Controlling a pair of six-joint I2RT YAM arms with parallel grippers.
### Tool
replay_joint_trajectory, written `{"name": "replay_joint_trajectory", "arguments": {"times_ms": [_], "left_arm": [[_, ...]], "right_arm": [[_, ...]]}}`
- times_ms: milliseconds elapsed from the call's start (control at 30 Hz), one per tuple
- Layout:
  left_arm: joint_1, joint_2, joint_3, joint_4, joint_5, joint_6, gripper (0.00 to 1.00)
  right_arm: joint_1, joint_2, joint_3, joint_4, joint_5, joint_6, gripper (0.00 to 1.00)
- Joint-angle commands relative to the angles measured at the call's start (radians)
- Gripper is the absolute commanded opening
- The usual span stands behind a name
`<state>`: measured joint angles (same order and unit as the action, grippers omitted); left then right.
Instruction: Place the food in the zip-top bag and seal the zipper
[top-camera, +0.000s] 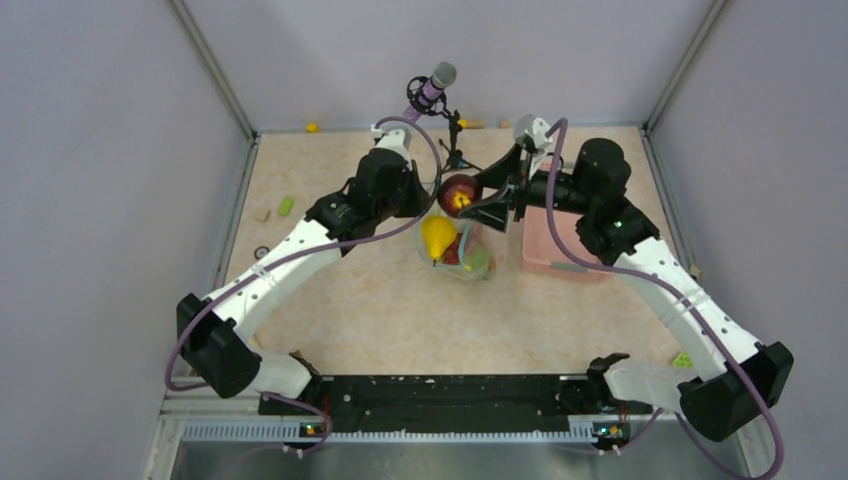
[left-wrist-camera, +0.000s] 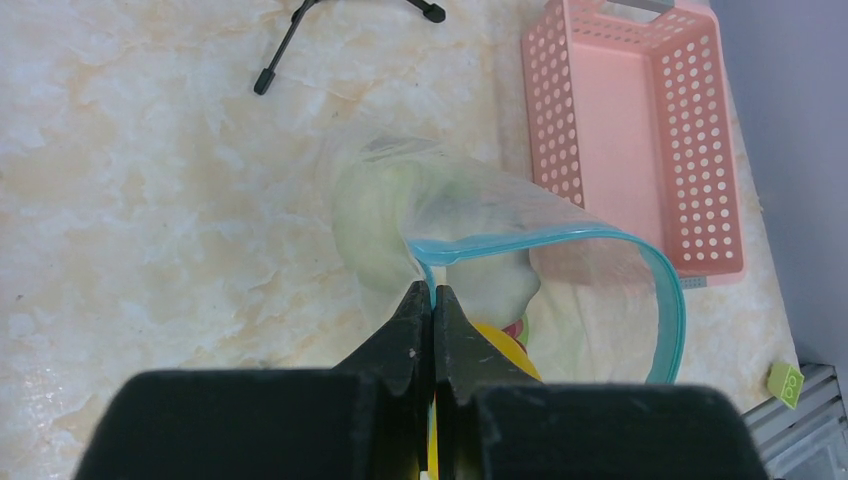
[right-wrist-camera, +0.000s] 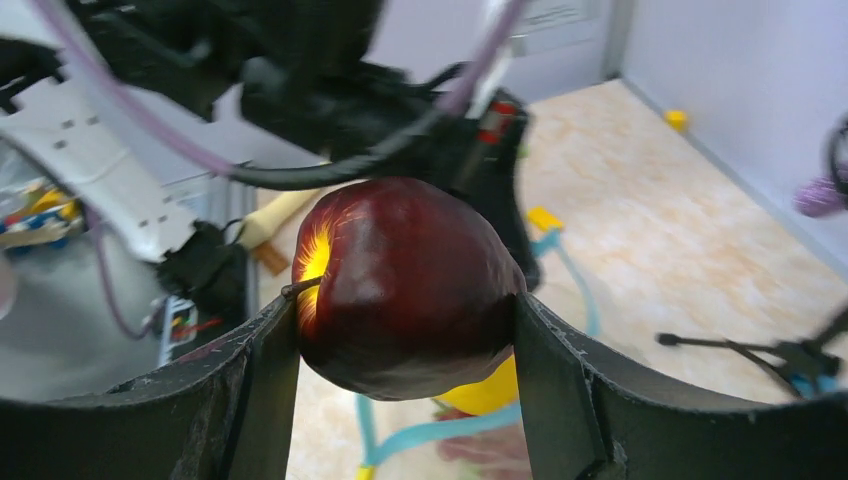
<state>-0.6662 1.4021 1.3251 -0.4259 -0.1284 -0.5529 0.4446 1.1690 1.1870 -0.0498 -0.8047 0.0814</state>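
Zip-top bag (left-wrist-camera: 470, 190) has some food (top-camera: 437, 236) in already, left fingers (left-wrist-camera: 408, 325) pinching its rim. Right fingers (right-wrist-camera: 250, 390) hold a red apple (right-wrist-camera: 405, 285) above; zipper (left-wrist-camera: 560, 238) not sealed yet.

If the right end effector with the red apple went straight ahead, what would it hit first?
Probably the left end effector, pinching the zip-top bag right behind the apple; depth is unclear.
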Motion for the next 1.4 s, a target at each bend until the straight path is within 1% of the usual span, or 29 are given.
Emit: {"name": "replay_joint_trajectory", "arguments": {"times_ms": [0, 167, 233, 367, 633, 767, 800, 833, 867, 900, 1033, 1133, 1233, 1367], "left_arm": [[-0.006, -0.045, 0.034, 0.063, 0.001, -0.020, 0.00], [-0.009, -0.056, 0.025, 0.072, 0.011, -0.025, 0.00], [-0.010, -0.063, 0.020, 0.074, 0.006, -0.025, 0.00], [-0.009, -0.071, 0.005, 0.092, 0.004, -0.024, 0.00], [-0.009, -0.078, -0.002, 0.102, 0.006, -0.022, 0.00], [-0.009, -0.084, -0.008, 0.108, -0.010, -0.020, 0.00], [-0.009, -0.085, -0.010, 0.108, -0.020, -0.021, 0.00], [-0.009, -0.084, -0.009, 0.107, -0.029, -0.023, 0.00], [-0.009, -0.085, -0.010, 0.107, -0.032, -0.024, 0.00], [-0.009, -0.084, -0.010, 0.108, -0.033, -0.026, 0.00], [-0.009, -0.083, -0.014, 0.118, -0.033, -0.037, 0.00], [-0.009, -0.079, -0.014, 0.118, -0.045, -0.045, 0.00], [-0.009, -0.073, -0.016, 0.113, -0.067, -0.057, 0.00], [-0.007, -0.068, -0.015, 0.109, -0.056, -0.065, 0.00]], "right_arm": [[0.086, -0.016, -0.041, 0.078, -0.087, 0.019, 0.24], [0.124, 0.028, -0.050, 0.053, 0.009, 0.020, 0.24], [0.130, 0.052, -0.032, -0.013, 0.068, 0.009, 0.24], [0.131, 0.076, -0.041, -0.052, 0.188, 0.005, 0.26], [0.150, 0.124, -0.004, -0.192, 0.555, 0.025, 0.30], [0.176, 0.130, 0.019, -0.271, 0.669, 0.001, 0.36], [0.182, 0.131, 0.025, -0.285, 0.684, -0.003, 0.39], [0.188, 0.133, 0.029, -0.304, 0.701, -0.006, 0.44], [0.194, 0.135, 0.038, -0.323, 0.716, -0.007, 0.50], [0.200, 0.136, 0.047, -0.341, 0.728, -0.011, 0.58], [0.219, 0.119, 0.064, -0.367, 0.743, -0.026, 0.78], [0.220, 0.086, 0.064, -0.360, 0.703, -0.028, 0.85], [0.219, 0.047, 0.042, -0.323, 0.650, -0.038, 0.87], [0.220, 0.007, -0.001, -0.271, 0.543, -0.063, 0.88]]}}
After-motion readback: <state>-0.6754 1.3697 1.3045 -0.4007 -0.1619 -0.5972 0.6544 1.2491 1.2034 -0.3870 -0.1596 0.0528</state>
